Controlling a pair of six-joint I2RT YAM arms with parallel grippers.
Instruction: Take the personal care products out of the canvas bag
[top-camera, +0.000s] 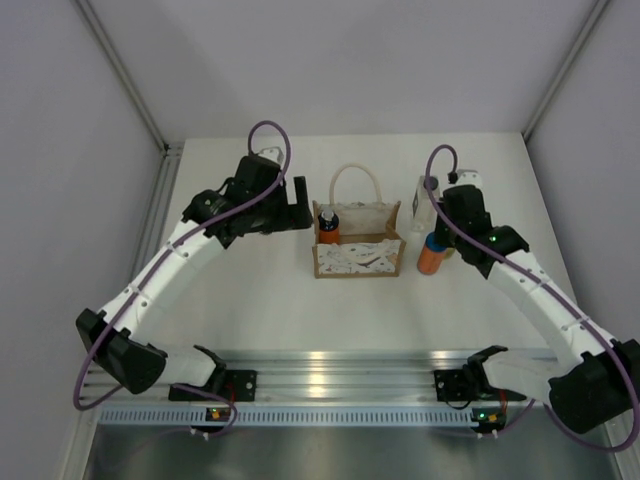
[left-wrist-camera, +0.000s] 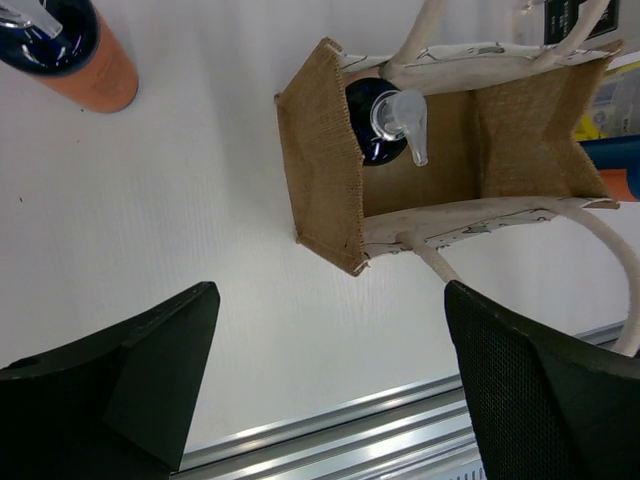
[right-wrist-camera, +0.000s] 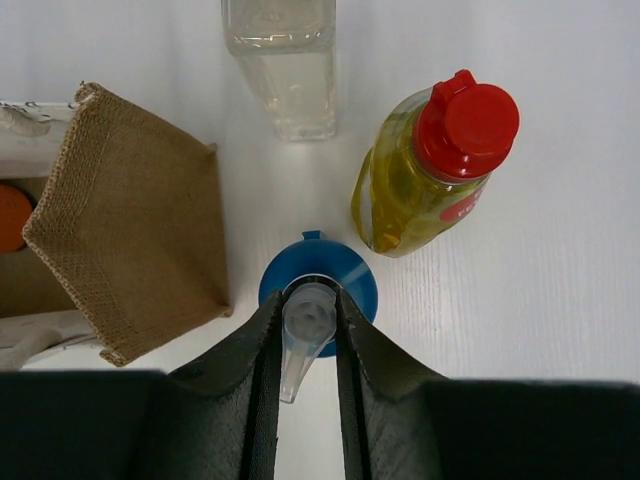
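Note:
The tan canvas bag (top-camera: 357, 256) stands mid-table with only its back rope handle up. One orange bottle with a dark blue cap and clear pump (left-wrist-camera: 382, 118) stands in its left end (top-camera: 327, 230). My left gripper (top-camera: 299, 206) is open and empty, just left of the bag (left-wrist-camera: 320, 190). My right gripper (right-wrist-camera: 308, 300) is shut on the pump head of a second orange, blue-capped bottle (right-wrist-camera: 355, 280), upright just right of the bag (top-camera: 431, 260). The yellow bottle with red cap (right-wrist-camera: 440, 170) and the clear bottle (right-wrist-camera: 285, 70) stand on the table beyond it. A third orange bottle (left-wrist-camera: 75, 55) stands left of the bag.
A silver aluminium rail (top-camera: 330, 380) runs along the table's near edge by the arm bases. Grey walls enclose the white table (top-camera: 250, 310) on the left, right and back. The clear bottle (top-camera: 424, 200) is close behind my right wrist.

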